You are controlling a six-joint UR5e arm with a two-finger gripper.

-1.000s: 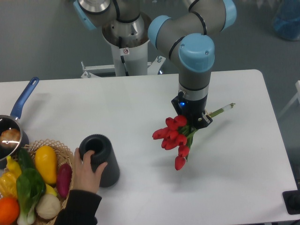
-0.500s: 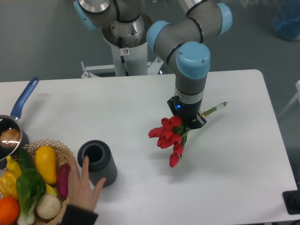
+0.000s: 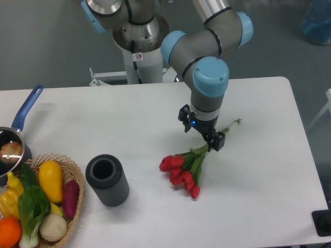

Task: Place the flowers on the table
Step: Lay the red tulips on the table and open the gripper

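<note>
Now the flowers (image 3: 182,168) lie on the white worktop (image 3: 269,170), buds pointing toward the front-left and the thin stems running up and to the right, out past the arm's wrist. Above the stems hang the fingers (image 3: 201,129), spread apart, one black tip left of the stems and the other just beside the leaves; nothing is held between them. Whether the right tip touches the stems I cannot tell.

Left of the flowers, well apart, a dark ribbed cylinder (image 3: 107,180) with an open top stands upright on the worktop. At the front-left corner a wicker basket (image 3: 76,204) holds a yellow vegetable, a red-purple one, greens and an orange. Behind it a pan (image 3: 15,139) with a blue handle sits at the left edge.
</note>
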